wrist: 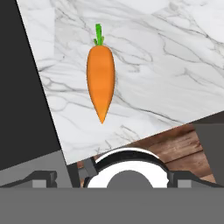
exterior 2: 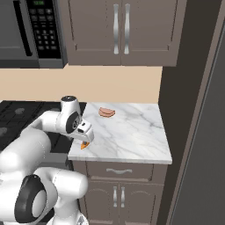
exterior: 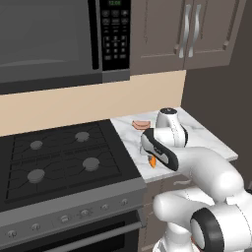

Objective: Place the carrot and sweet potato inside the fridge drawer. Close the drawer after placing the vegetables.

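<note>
The carrot (wrist: 100, 81) lies flat on the white marble counter (exterior 2: 132, 132), close to its front left corner, with its green top pointing away from the edge. My gripper (exterior: 150, 156) hangs just above it, pointing down, and the carrot's orange tip (exterior: 153, 163) peeks out beneath the hand. From the right base the carrot (exterior 2: 84, 145) shows under the gripper (exterior 2: 85, 139). The fingertips (wrist: 43, 178) stand wide apart and open, touching nothing. The fridge drawer is out of view.
The flat pink-tan curved sweet potato (exterior: 140, 125) rests near the back of the counter. The black stove (exterior: 59, 157) borders the counter on the left, with the microwave (exterior: 49, 39) above it. Upper cabinets (exterior 2: 118, 30) hang overhead, and a tall dark panel (exterior 2: 197, 132) rises at the right.
</note>
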You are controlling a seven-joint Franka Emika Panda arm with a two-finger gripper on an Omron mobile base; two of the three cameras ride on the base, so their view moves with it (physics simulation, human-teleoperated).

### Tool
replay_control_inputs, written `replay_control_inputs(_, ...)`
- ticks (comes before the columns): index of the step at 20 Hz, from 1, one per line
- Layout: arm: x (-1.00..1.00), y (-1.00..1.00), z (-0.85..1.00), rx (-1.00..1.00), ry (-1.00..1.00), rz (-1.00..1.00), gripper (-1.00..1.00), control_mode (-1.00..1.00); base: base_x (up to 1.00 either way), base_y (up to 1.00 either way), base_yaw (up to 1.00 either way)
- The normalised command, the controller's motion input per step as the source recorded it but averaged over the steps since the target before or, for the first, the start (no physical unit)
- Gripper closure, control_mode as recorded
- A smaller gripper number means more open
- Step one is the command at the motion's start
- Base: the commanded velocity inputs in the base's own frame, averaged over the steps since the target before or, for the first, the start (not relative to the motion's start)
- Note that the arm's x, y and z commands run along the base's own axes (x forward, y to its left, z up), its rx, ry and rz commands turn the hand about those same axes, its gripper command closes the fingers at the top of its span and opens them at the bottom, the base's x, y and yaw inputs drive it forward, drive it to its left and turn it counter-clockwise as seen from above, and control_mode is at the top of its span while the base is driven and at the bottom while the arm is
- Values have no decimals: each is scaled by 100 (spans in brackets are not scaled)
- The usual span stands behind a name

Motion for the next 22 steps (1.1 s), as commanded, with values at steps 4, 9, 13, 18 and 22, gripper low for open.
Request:
replay_control_inputs(4, 30, 0, -30, 0, 7, 0, -100, -100, 0, 0, 0)
replay_control_inputs(9, 50, 0, -29, 0, 5, 0, -100, -100, 0, 0, 0)
replay_control_inputs(13, 47, 0, -33, 0, 4, 0, -100, -100, 0, 0, 0)
replay_control_inputs(18, 38, 0, -38, 0, 7, 0, -100, -100, 0, 0, 0)
replay_control_inputs(22, 32, 0, -40, 0, 7, 0, -100, -100, 0, 0, 0)
